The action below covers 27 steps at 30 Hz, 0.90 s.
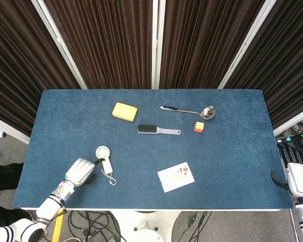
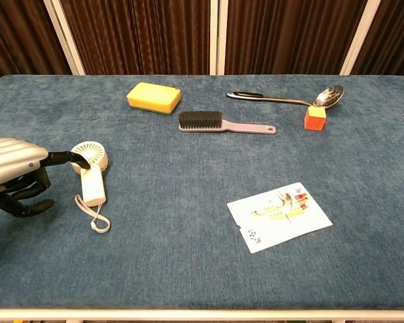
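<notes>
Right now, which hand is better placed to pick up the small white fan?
The left hand, most likely. Its fingertip reaches to the handheld fan near the table's left front. The right hand sits off the far right edge, well away from the fan.
</notes>
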Motion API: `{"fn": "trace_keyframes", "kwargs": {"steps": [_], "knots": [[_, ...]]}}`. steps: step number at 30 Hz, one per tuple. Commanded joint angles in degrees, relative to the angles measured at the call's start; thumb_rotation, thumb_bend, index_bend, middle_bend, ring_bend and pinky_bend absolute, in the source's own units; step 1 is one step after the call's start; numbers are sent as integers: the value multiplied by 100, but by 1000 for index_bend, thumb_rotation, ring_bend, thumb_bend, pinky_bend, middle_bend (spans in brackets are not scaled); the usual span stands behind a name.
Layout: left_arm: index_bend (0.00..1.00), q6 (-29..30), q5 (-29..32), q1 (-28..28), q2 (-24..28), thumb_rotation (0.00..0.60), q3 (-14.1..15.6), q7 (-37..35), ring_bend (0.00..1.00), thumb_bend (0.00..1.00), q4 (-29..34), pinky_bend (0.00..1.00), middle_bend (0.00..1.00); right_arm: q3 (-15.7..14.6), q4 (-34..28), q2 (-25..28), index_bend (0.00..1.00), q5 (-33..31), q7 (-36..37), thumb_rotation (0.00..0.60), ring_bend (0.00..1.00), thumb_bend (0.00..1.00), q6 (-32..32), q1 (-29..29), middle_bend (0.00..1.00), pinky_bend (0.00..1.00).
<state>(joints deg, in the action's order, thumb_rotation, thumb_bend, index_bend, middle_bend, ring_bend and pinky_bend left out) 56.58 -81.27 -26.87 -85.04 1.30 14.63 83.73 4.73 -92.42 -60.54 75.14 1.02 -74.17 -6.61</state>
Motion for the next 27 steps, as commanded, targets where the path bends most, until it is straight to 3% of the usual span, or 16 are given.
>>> {"fn": "trace_keyframes", "kwargs": {"steps": [1, 6, 14, 27], "knots": [[187, 9, 3, -2, -3, 600, 9, 4, 833, 418, -4, 867, 868, -3, 12, -4, 0, 2, 13, 600, 0, 280, 5, 1, 0, 0], [205, 1, 25, -17, -8, 600, 20, 9, 833, 418, 0, 866, 868, -1, 15, -1, 0, 14, 26, 600, 0, 279, -2, 2, 0, 0], [324, -56, 112, -47, -67, 600, 11, -48, 833, 419, -66, 861, 865, -4, 32, -2, 0, 19, 48, 600, 0, 279, -15, 15, 0, 0], [350, -165, 255, -98, -66, 600, 18, -12, 833, 421, -67, 858, 864, -7, 49, -3, 0, 34, 73, 600, 0, 279, -29, 26, 0, 0]]}}
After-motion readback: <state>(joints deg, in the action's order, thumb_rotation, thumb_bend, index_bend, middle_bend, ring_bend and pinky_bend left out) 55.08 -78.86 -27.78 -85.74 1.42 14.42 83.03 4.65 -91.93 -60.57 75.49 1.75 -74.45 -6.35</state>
